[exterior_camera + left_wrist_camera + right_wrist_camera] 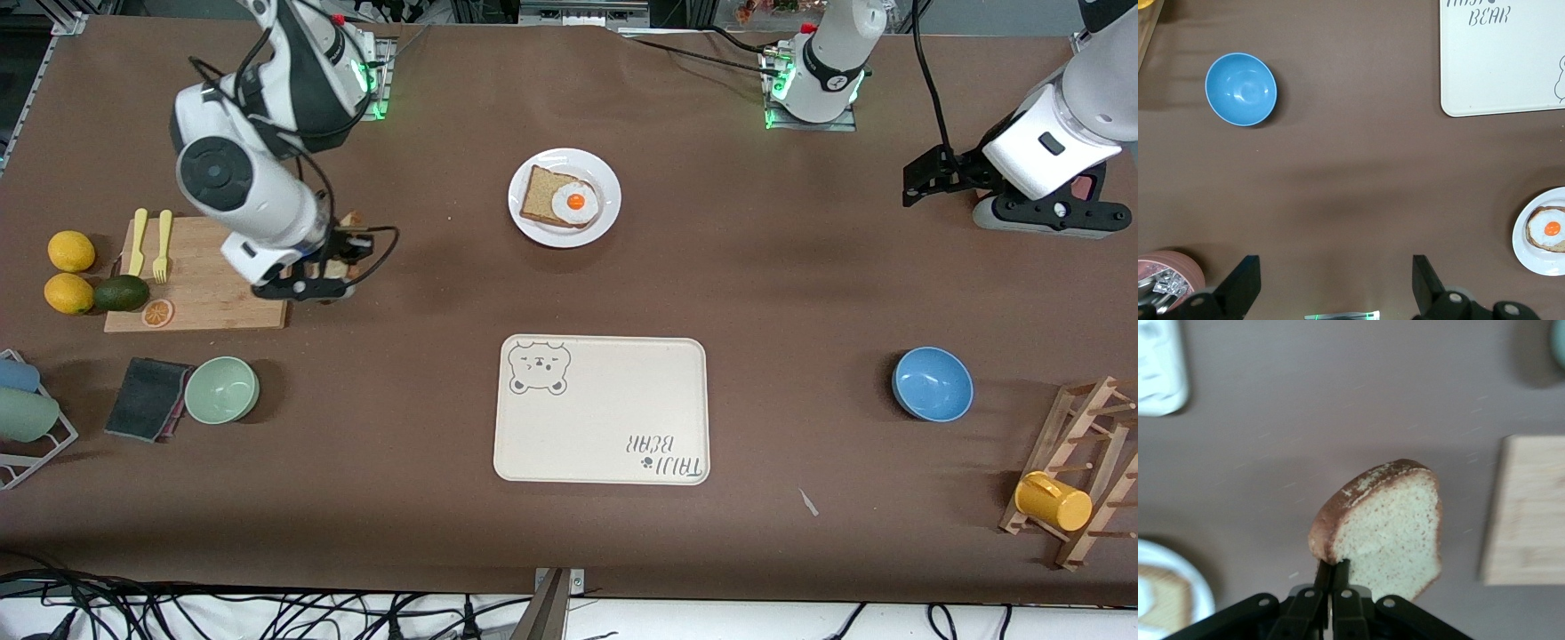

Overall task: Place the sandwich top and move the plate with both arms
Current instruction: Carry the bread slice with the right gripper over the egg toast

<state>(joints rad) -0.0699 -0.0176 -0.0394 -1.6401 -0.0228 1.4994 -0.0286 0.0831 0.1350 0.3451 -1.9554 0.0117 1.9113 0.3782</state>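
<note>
The sandwich top [1395, 533], a bare speckled slice with a dark crust, hangs on edge in the air. My right gripper [1333, 568] is shut on its crust edge. In the front view that gripper [342, 258] is over the brown table, just off the wooden board's end that faces the plate. The small white plate [607, 222] lies mid-table toward the robots' bases and carries a bread slice with a fried egg [576, 202]. My left gripper [925, 178] waits open over the table at the left arm's end, holding nothing; its fingers [1238, 287] stand wide apart.
A cream bear tray [605, 444] lies nearer the camera than the plate. A blue bowl [932, 384] and a mug rack [1080, 471] are toward the left arm's end. The wooden board [200, 284], lemons, an avocado and a green bowl [222, 389] are toward the right arm's end.
</note>
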